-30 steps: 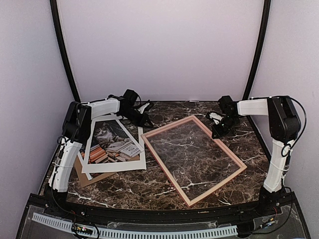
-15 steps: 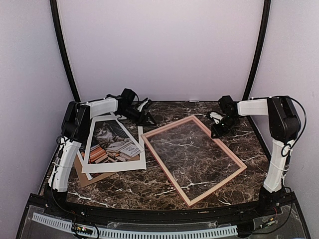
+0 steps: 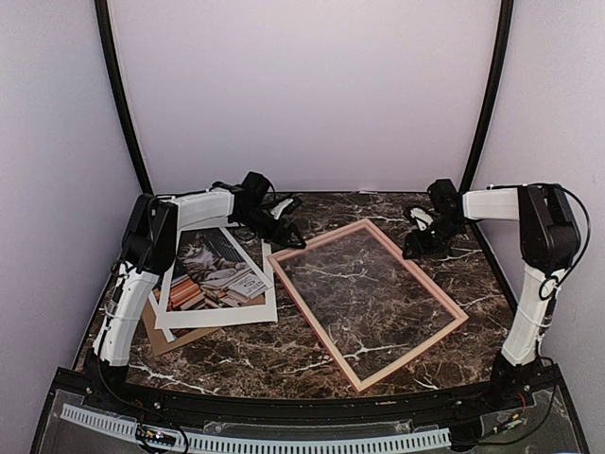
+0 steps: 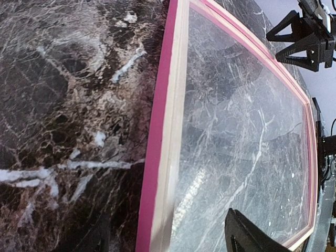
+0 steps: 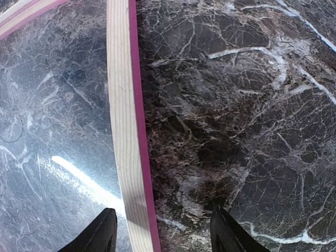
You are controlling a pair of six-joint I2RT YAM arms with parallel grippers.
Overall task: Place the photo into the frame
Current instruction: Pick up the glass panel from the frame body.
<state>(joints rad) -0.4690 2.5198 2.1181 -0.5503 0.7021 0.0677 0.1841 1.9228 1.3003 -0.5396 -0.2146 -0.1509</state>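
Note:
The frame [image 3: 314,322], pale wood-faced with pink outer sides and a glass pane, lies flat and skewed at mid-table. The photo [image 3: 213,270], a cat with stacked books, lies to its left. My left gripper [image 3: 286,225] is open by the frame's far left corner. In the left wrist view, the left gripper [image 4: 173,241] has its jaws either side of the frame's pink-sided rail [image 4: 157,131]. My right gripper [image 3: 416,241] is open at the frame's far right side. In the right wrist view, the right gripper [image 5: 165,233] straddles the pale rail [image 5: 123,131] without gripping it.
A white mat [image 3: 227,312] with a cut-out window lies over the photo. A brown backing board [image 3: 165,339] pokes out beneath it at the near left. The dark marble table [image 3: 236,355] ends at a black rail along the near edge.
Both grippers have gone from shut to open. The left one has shifted slightly right toward the frame's corner, the right one slightly right. The frame lies where it was.

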